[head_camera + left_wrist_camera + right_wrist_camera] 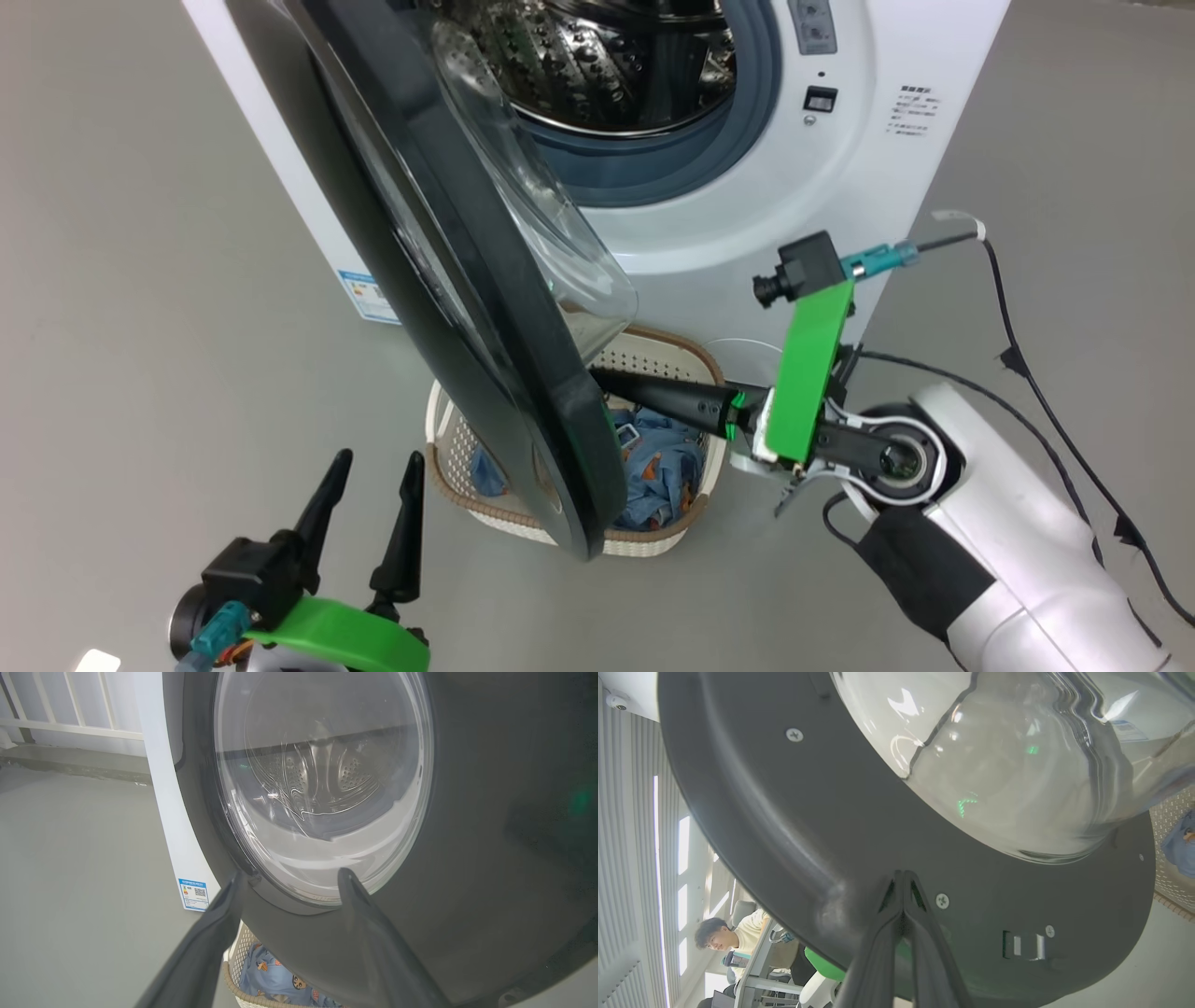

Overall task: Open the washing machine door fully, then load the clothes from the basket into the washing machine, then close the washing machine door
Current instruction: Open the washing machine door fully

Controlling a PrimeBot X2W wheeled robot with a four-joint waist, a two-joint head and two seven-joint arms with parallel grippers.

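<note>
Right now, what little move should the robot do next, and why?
Probably push the door wider with the shut right claw. Its tips seem to touch the door's inner side, and the door stands only part open, hanging over the basket.

Bright, even light is filling the scene. Glare is streaking the washing machine door (971,765); wrist-view edges are bending.

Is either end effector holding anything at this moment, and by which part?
Nothing is held. The right end effector is shut, its tips against the inner black rim of the door; the left end effector is open and empty.
</note>
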